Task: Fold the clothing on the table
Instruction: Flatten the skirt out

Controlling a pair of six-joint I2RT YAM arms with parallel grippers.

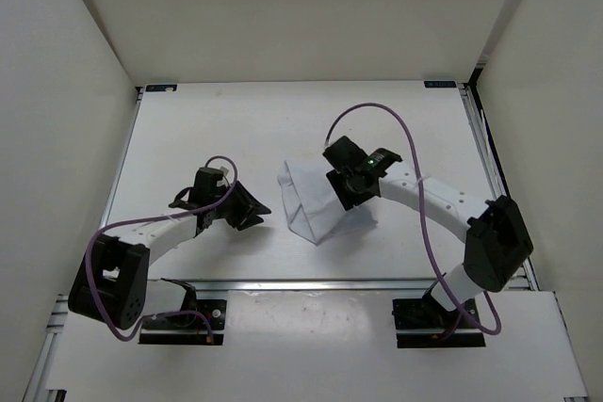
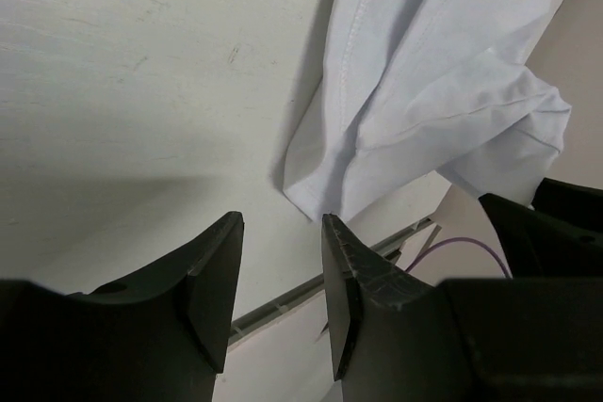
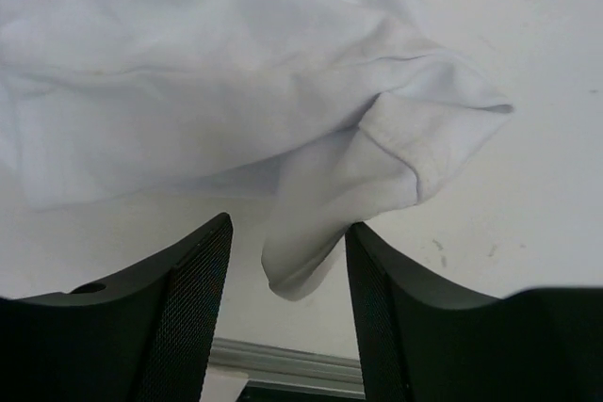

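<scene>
I see the table (image 1: 188, 138) filling most of the top view, a white surface with silver rails. The clothing (image 1: 306, 209) lies bunched and partly doubled over near the table's middle, a little toward the right arm's side. My right gripper (image 3: 287, 233) sits over the garment's right part. Its jaws stand apart, and a loose fabric corner droops between them without being pinched. My left gripper (image 2: 281, 223) is low on the bare table just beside the cloth's left edge, apart from it, jaws parted and holding nothing.
</scene>
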